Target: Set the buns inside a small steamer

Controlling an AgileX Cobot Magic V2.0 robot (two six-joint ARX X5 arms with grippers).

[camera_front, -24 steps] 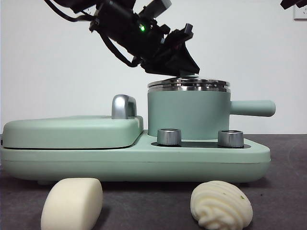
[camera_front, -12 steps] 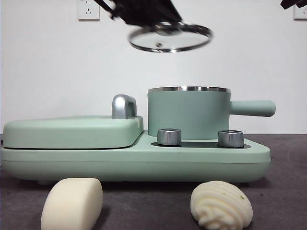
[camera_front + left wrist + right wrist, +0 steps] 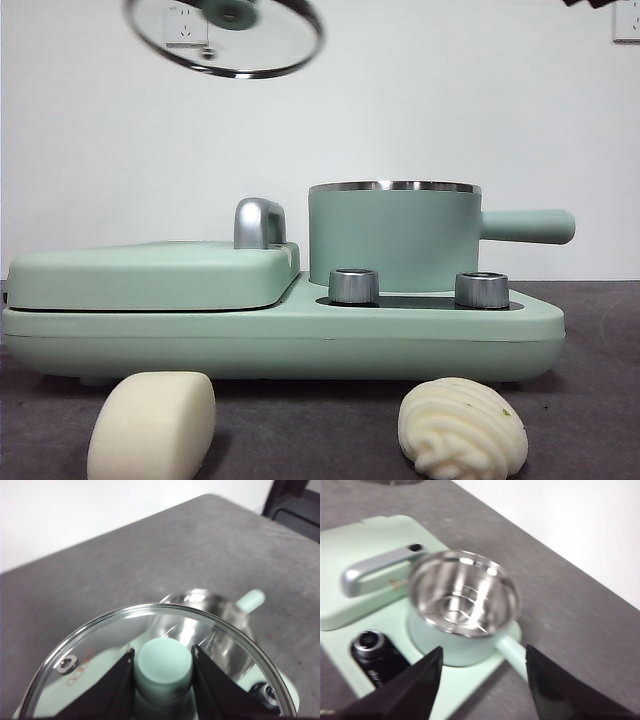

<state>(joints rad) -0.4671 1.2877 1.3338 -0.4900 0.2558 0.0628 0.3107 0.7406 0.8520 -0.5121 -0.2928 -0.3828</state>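
A: What did the left wrist view show that the front view did not?
B: The left hand point(image 3: 163, 665) clamped on the green knob point(image 3: 164, 664) of the glass lid point(image 3: 225, 35), which hung tilted at the front view's upper left.
A: And the right hand point(image 3: 482, 672)?
B: Jaws spread, above the small steamer point(image 3: 462, 611), whose steel inside lay bare.
A: The buns?
B: Smooth bun point(image 3: 152, 425) lower left, swirled bun point(image 3: 462, 427) lower right, on the surface point(image 3: 590, 420), before the green cooker base point(image 3: 300, 340)

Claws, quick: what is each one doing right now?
Left claw: shut on the lid knob, holding the glass lid up high.
Right claw: open, empty, above the steamer.
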